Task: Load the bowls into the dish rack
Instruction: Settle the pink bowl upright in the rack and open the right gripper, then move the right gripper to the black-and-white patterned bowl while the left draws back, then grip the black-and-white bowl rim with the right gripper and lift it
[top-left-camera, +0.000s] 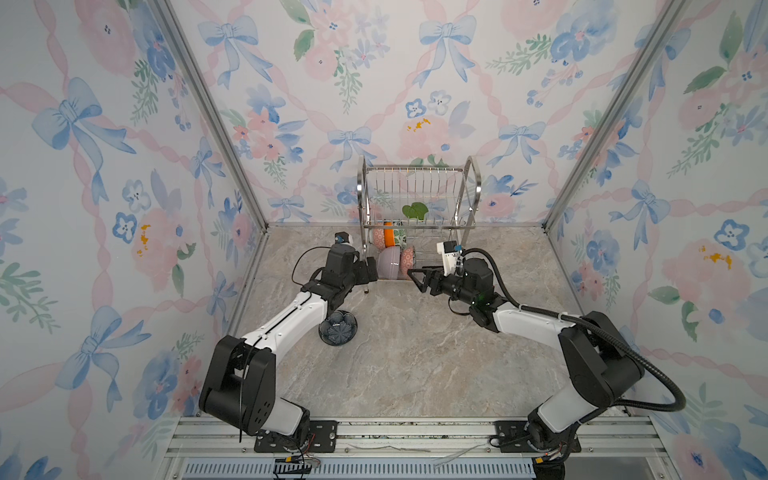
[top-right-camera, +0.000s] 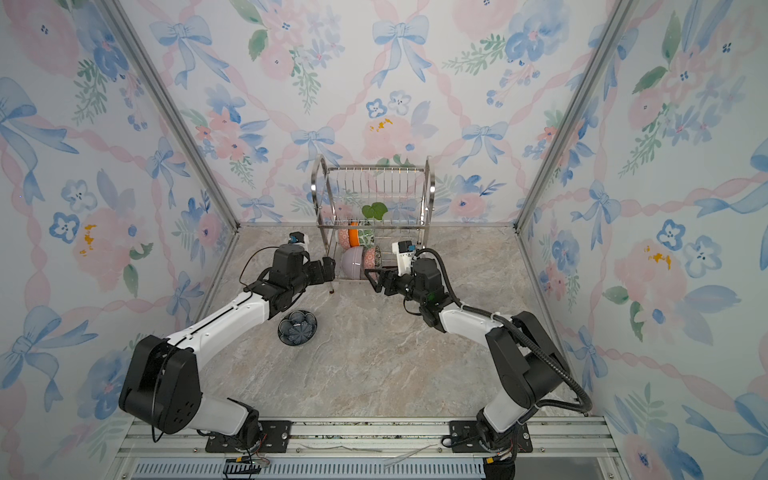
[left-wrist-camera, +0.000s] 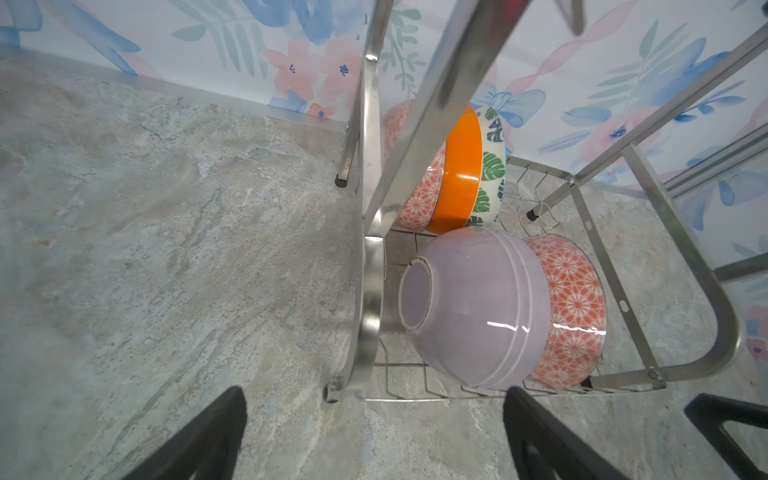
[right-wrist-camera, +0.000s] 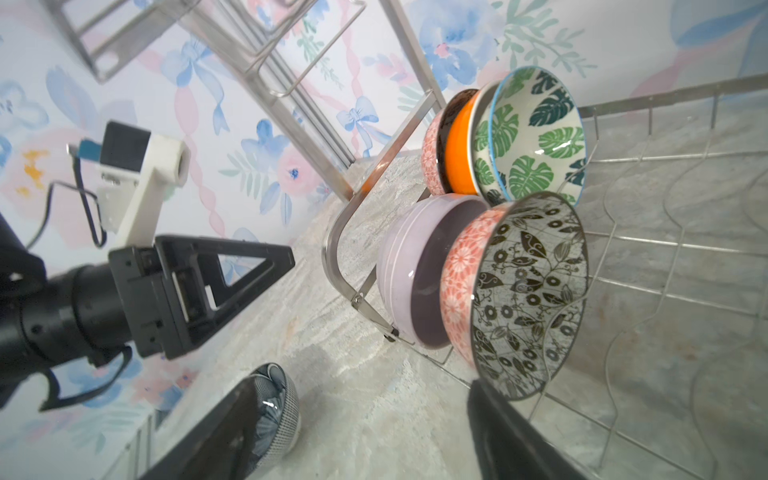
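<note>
Finds left hand (left-wrist-camera: 374, 399), right hand (right-wrist-camera: 370, 395) spread wide, empty. Sees five bowls (left-wrist-camera: 478, 307) on edge in lower tier of dish rack (top-left-camera: 415, 169), dark blue bowl (top-left-camera: 338, 330) on tabletop (top-left-camera: 415, 365). Catches black-and-white interior (right-wrist-camera: 528, 299) from right wrist only.

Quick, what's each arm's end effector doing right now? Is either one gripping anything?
Left end effector: open, holding nothing.
Right end effector: open, holding nothing.
</note>
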